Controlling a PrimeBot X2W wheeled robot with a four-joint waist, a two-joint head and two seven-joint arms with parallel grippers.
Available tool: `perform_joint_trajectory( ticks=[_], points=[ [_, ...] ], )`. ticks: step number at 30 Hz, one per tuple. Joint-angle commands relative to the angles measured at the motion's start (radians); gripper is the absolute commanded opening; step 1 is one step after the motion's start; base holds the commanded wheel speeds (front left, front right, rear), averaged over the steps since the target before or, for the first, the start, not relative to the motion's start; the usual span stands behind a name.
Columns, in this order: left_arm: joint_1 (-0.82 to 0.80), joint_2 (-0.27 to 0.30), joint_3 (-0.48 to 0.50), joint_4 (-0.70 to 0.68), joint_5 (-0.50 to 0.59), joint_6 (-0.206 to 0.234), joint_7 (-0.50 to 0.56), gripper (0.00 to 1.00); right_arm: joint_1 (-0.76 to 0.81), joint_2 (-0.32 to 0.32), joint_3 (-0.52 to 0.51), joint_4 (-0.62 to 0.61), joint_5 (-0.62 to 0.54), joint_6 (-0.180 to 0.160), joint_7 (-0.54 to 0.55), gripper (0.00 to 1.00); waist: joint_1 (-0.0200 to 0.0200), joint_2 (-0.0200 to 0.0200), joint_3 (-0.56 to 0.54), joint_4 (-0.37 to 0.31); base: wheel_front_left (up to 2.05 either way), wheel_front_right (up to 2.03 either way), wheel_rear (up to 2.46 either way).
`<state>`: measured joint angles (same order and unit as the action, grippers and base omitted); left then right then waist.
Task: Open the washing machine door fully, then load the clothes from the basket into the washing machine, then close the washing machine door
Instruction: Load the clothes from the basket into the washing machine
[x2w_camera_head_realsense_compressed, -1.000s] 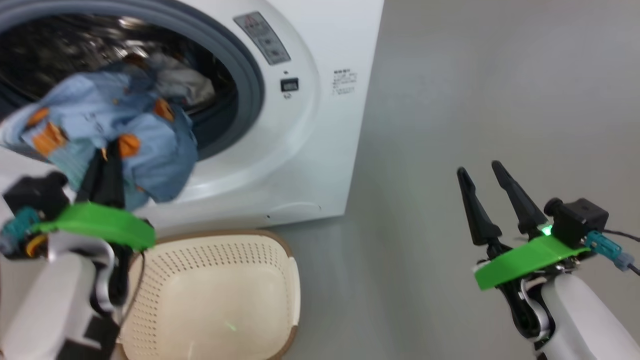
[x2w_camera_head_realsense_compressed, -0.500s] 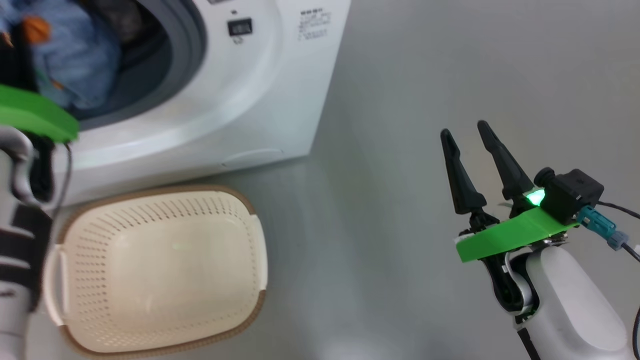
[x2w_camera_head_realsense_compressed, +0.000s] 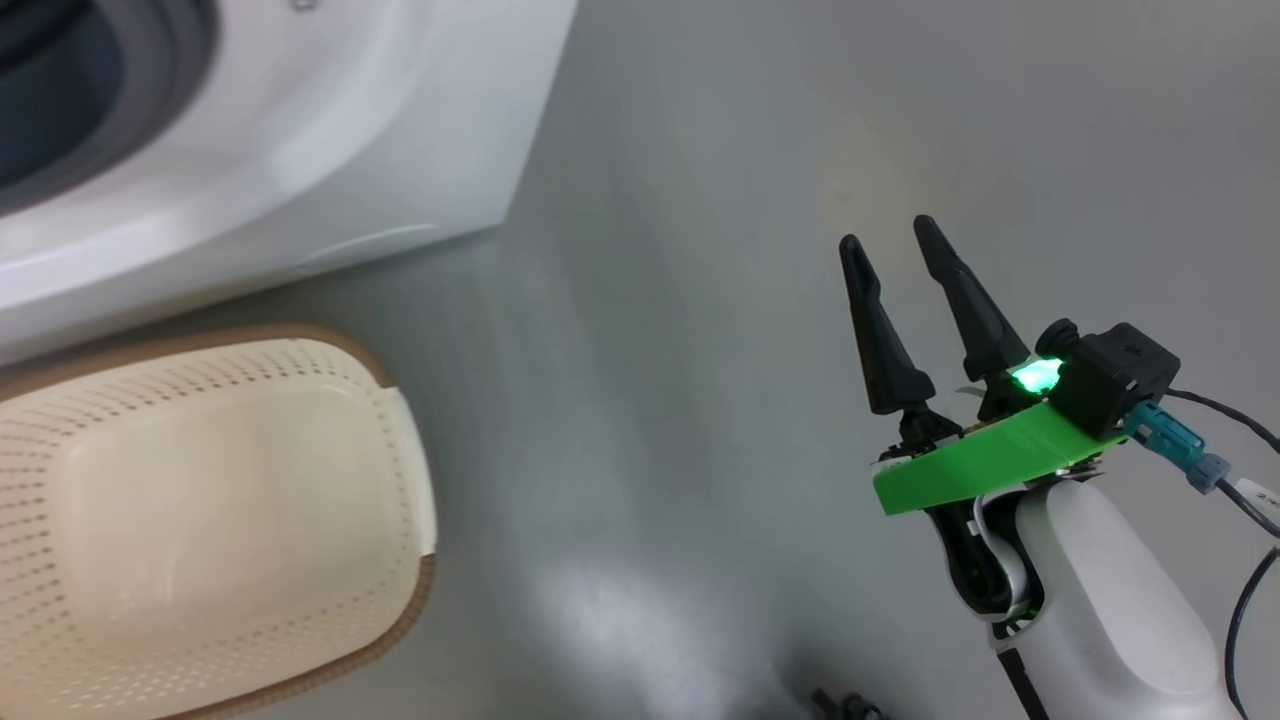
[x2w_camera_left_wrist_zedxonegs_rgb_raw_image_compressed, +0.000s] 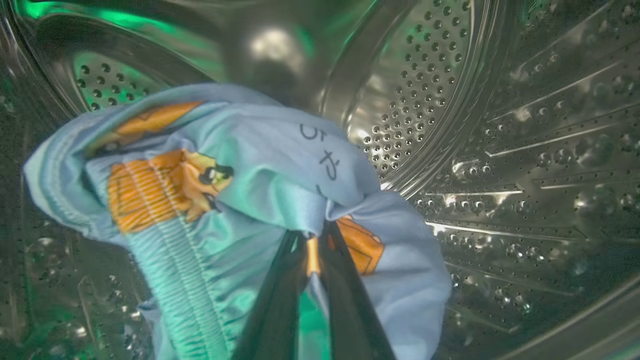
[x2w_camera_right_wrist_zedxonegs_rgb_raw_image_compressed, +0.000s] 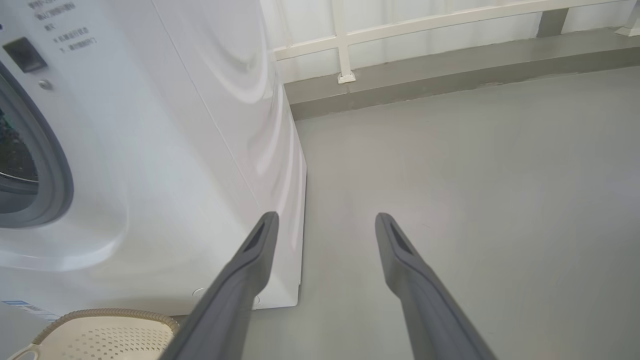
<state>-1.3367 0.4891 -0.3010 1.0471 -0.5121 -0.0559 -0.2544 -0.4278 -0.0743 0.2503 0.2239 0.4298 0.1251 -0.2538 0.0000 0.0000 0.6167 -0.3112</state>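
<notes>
Basket (x2w_camera_head_realsense_compressed: 385, 480) empty; left fingers (x2w_camera_left_wrist_zedxonegs_rgb_raw_image_compressed: 272, 305) grip blue clothes (x2w_camera_left_wrist_zedxonegs_rgb_raw_image_compressed: 260, 165) in drum (x2w_camera_left_wrist_zedxonegs_rgb_raw_image_compressed: 500, 150); right fingers (x2w_camera_head_realsense_compressed: 878, 340) open, idle. Todo: release, shut door.

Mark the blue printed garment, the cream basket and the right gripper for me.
Light blue cartoon-print garment (x2w_camera_left_wrist_zedxonegs_rgb_raw_image_compressed: 270, 150): left wrist view, upper fold.
Cream-white perforated plastic basket (x2w_camera_head_realsense_compressed: 200, 500): head view, bare bottom.
Right gripper (x2w_camera_head_realsense_compressed: 886, 230): head view, midway between its fingertips.

Open grey floor (x2w_camera_head_realsense_compressed: 700, 300) spreads all around the right end effector (x2w_camera_head_realsense_compressed: 886, 232), bounded on its left by the washing machine (x2w_camera_head_realsense_compressed: 300, 150) and the basket (x2w_camera_head_realsense_compressed: 200, 500) near its base. Inside the drum (x2w_camera_left_wrist_zedxonegs_rgb_raw_image_compressed: 525, 150), the bundled clothes (x2w_camera_left_wrist_zedxonegs_rgb_raw_image_compressed: 260, 160) crowd the left end effector (x2w_camera_left_wrist_zedxonegs_rgb_raw_image_compressed: 312, 232); bare steel lies alongside.
</notes>
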Motion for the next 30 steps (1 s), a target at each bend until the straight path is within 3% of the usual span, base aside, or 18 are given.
perform_joint_trajectory(
  ticks=[1, 3, 5, 16, 30],
  points=[
    [-0.033, 0.056, 0.017, -0.027, 0.016, 0.009, -0.007, 0.0, -0.001, 0.004, 0.014, -0.028, -0.009, 0.006, -0.008, 1.0, 0.0, 0.0, 0.044, -0.042, 0.0, 0.0, 0.0],
    [-0.046, 0.06, 0.026, -0.044, 0.03, 0.017, -0.007, 0.03, 0.0, 0.007, 0.011, -0.029, -0.01, 0.006, -0.008, 1.0, 0.0, 0.0, 0.051, -0.043, 0.0, 0.0, 0.0],
    [-0.044, 0.054, 0.035, -0.025, 0.031, 0.023, -0.007, 1.0, -0.001, 0.01, 0.009, -0.027, -0.013, 0.006, -0.008, 1.0, 0.0, 0.0, 0.05, -0.041, 0.0, 0.0, 0.0],
    [0.004, -0.017, 0.015, 0.161, 0.009, -0.027, -0.007, 1.0, -0.02, 0.008, 0.016, 0.0, -0.015, 0.006, -0.008, 1.0, 0.0, 0.0, -0.037, 0.005, 0.0, 0.0, 0.0],
    [0.26, -0.089, 0.075, 0.02, -0.003, -0.045, -0.007, 1.0, -0.003, -0.052, 0.019, 0.044, 0.011, 0.006, -0.008, 1.0, 0.0, 0.0, -0.242, 0.091, 0.0, 0.0, 0.0]
  ],
)
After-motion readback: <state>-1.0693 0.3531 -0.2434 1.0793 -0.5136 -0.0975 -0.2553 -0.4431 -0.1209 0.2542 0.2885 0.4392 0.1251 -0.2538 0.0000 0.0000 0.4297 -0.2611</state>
